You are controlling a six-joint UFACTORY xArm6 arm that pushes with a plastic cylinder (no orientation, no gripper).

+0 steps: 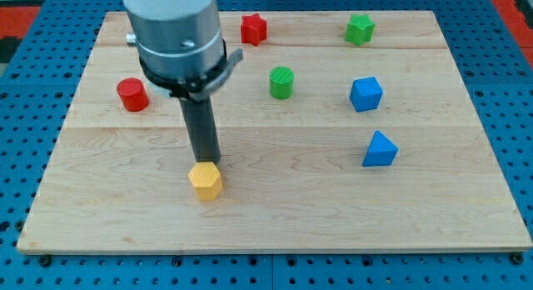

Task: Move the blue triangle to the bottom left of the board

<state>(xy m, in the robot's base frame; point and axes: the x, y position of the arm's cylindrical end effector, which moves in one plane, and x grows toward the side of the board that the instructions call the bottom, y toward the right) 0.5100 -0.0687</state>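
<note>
The blue triangle lies on the wooden board at the view's right, a little below the middle. My tip is at the view's left of centre, far to the left of the blue triangle. It stands right at the top edge of a yellow hexagonal block, touching or nearly touching it.
A blue cube sits above the triangle. A green cylinder is near the centre top, a green star-like block at the top right, a red star-like block at the top, and a red cylinder at the left.
</note>
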